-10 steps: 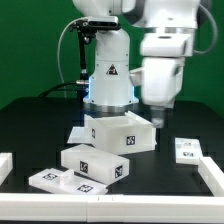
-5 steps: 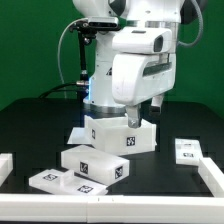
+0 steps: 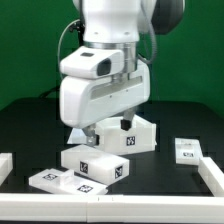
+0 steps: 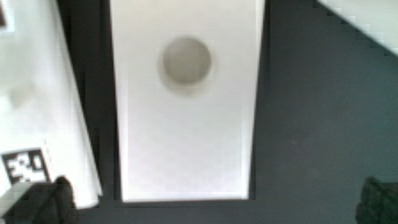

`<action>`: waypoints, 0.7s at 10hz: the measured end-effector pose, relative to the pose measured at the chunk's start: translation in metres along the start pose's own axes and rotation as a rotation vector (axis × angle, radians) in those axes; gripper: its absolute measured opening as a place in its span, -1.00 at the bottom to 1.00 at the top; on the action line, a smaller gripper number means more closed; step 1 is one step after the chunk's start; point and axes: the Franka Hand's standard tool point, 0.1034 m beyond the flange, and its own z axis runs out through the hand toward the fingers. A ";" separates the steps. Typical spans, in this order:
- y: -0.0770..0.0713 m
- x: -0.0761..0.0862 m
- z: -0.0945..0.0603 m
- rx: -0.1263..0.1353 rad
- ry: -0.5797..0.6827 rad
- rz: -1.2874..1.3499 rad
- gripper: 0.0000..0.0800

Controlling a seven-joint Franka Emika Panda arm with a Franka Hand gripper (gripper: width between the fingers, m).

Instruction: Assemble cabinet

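ASSEMBLY IN PROGRESS: The Panda arm (image 3: 100,85) bent low over the black worktop (image 3: 160,190). Three white cabinet pieces could be counted there. One big box (image 3: 145,130) stood half hidden behind the arm, one lower block (image 3: 95,165) sat just in front of it, and one flat slab (image 3: 52,180) lay toward the exterior view's left. One marker board (image 3: 187,150) lay apart toward the exterior view's right. Seen from the wrist, the claw (image 4: 214,200) gripped nothing. Its two dark fingertips (image 4: 43,200) stood wide apart, with the end of one long white panel (image 4: 187,130) between them. That panel bore a single oval dimple (image 4: 187,60). One more white piece (image 4: 27,90), showing one tag (image 4: 22,165), lay just beside it.
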 end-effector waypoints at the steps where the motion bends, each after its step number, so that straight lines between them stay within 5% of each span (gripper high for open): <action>1: -0.002 0.004 -0.001 -0.007 0.004 -0.008 0.99; 3: -0.002 0.001 0.004 0.001 0.003 0.000 0.99; 5: 0.005 -0.011 0.033 0.029 0.002 0.055 0.99; 7: 0.002 -0.007 0.048 -0.005 0.029 0.072 0.99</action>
